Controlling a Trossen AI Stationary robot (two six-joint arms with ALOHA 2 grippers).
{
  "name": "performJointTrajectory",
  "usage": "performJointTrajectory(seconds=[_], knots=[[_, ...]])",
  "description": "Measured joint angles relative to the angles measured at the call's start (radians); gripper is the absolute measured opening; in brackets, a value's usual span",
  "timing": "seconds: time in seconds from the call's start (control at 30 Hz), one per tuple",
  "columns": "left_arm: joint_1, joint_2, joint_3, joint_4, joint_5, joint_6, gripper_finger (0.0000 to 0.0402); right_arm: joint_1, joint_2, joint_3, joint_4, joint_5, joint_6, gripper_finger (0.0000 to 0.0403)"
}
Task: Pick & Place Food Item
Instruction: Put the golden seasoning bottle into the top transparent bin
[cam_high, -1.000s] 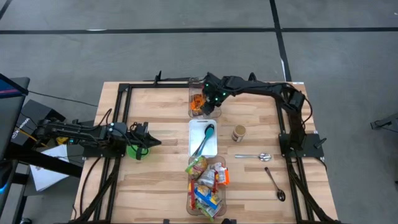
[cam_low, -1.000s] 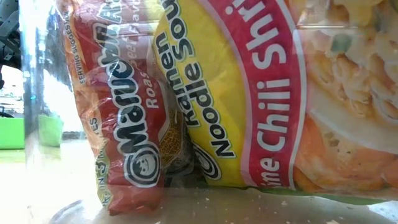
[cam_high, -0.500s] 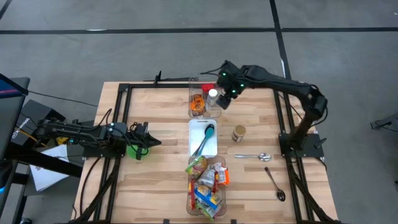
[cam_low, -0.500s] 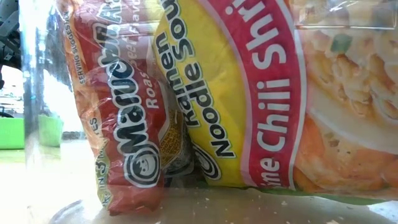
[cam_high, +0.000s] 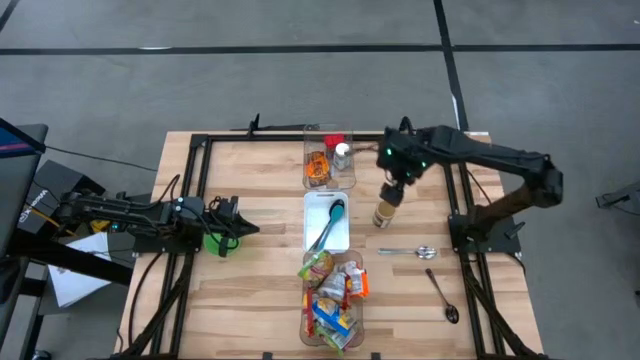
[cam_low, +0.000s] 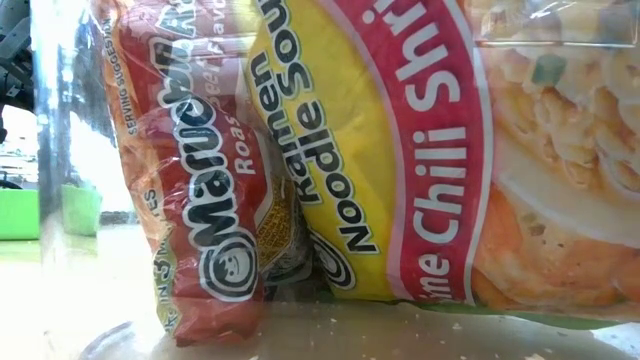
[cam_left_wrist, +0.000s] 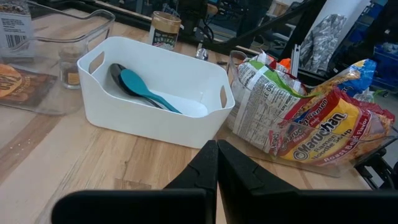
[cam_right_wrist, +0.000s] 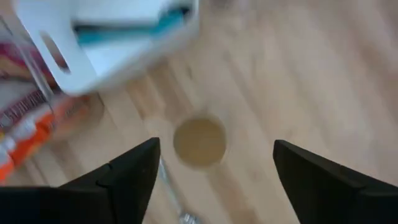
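right gripper over the small jar, jaws wide and empty

the right gripper (cam_high: 390, 192) hangs directly above a small round jar (cam_high: 384, 214) standing upright on the worktop (cam_high: 250, 300), just beside the white bin (cam_high: 312, 238) that holds a teal utensil (cam_high: 334, 214). in the right wrist view the jar (cam_right_wrist: 199, 142) sits centred between the two dark fingers (cam_right_wrist: 124, 177), seen from above by its tan lid. the jaws stand wide apart and hold nothing.

judged from its look, the jar is a rigid, light cylinder, likely glass or hard plastic with a smooth wall, so it could slip or tip if pinched off-centre. the safest hold looks to be across the body just under the lid, fingers on opposite sides, squeezed firmly but not hard. the spoon (cam_high: 405, 252) lying nearby on the worktop is apart from it and should not interfere.

the left gripper (cam_high: 232, 228) waits at the left side of the worktop, jaws closed on nothing, as its wrist view shows (cam_left_wrist: 214, 163).
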Motion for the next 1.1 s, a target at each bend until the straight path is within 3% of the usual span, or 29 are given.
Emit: performJointTrajectory(seconds=[0.17, 0.27, 0.33, 0.4, 0.67, 1.1], knots=[[0.0, 0.0, 0.0, 0.0, 0.0, 0.0, 0.0, 0.031, -0.08, -0.187, 0.037, -0.051, 0.098, 0.0342], [0.0, 0.0, 0.0, 0.0, 0.0, 0.0, 0.0, 0.067, -0.115, -0.222, 0.074, -0.05, 0.129, 0.0356], [0.0, 0.0, 0.0, 0.0, 0.0, 0.0, 0.0, 0.097, -0.13, -0.221, 0.1, 0.004, 0.108, 0.0359], [0.0, 0.0, 0.0, 0.0, 0.0, 0.0, 0.0, 0.128, -0.144, -0.222, 0.12, 0.069, 0.039, 0.0359], [0.0, 0.0, 0.0, 0.0, 0.0, 0.0, 0.0, 0.194, -0.131, -0.221, 0.164, 0.115, -0.358, 0.0356], [0.0, 0.007, 0.0, 0.01, 0.0, 0.0, 0.0, 0.195, 0.037, -0.222, 0.195, 0.109, -0.668, 0.0356]])
